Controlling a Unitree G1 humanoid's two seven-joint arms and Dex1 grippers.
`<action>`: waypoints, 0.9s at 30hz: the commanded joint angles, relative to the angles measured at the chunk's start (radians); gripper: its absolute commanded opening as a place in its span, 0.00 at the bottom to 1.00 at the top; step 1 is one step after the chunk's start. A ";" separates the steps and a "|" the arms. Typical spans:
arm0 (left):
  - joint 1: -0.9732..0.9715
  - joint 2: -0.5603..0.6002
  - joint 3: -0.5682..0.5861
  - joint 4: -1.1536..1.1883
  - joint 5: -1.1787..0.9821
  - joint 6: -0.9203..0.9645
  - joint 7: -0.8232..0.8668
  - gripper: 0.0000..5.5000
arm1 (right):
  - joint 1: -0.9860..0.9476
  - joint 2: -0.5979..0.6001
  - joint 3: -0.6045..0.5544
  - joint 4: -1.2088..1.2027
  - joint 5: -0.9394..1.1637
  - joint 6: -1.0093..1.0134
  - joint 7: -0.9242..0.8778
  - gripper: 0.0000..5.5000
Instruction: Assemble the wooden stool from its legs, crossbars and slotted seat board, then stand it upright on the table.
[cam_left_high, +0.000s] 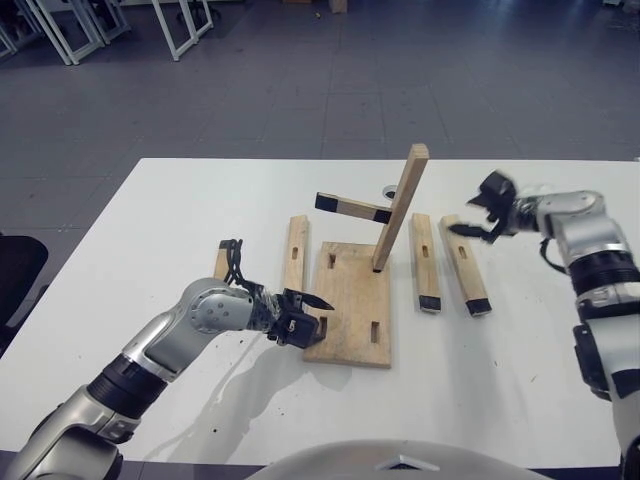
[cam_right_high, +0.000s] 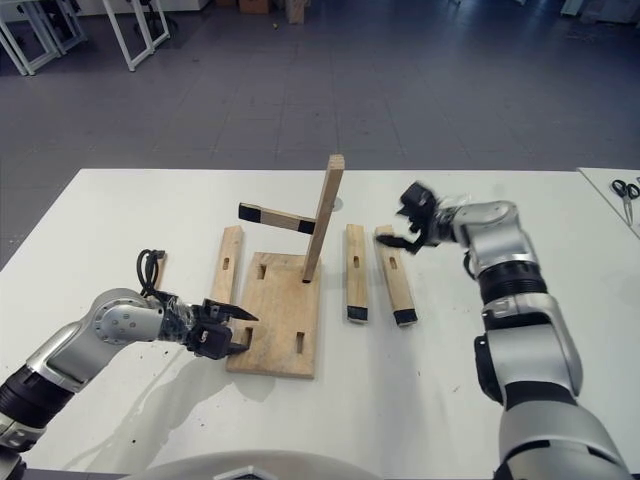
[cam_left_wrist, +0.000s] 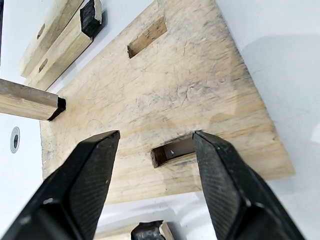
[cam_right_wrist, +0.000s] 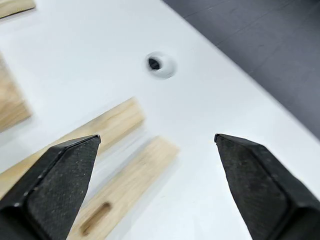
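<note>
Left wrist view: left claw gapes over the seat board; right claw gapes above loose legs.

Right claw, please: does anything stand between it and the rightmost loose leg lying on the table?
Nothing visible does; the open right claw hangs just above the far end of that rightmost leg.

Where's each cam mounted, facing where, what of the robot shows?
Left eye: head, forward and down on the table; both arms, left gripper at the board, right gripper by the loose legs.
Right eye: beside it, same scene and arms.
Left wrist: close over the board's slot, framed by the open left gripper.
Right wrist: down on leg ends and the table hole, framed by the open right gripper.
Shared: eyes and left wrist, board; eyes and right wrist, legs.
</note>
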 joint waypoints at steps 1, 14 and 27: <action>0.111 0.005 -0.105 0.044 0.099 0.064 -0.048 0.50 | -0.201 0.128 -0.206 -0.135 0.203 -0.025 -0.134 0.77; 0.122 -0.043 -0.119 0.054 0.115 0.086 0.007 0.50 | -0.034 0.302 0.062 -0.186 0.293 0.317 0.076 0.77; 0.102 -0.054 -0.094 0.105 0.123 0.074 0.038 0.50 | -0.228 0.301 -0.323 -0.471 0.588 0.410 -0.139 0.77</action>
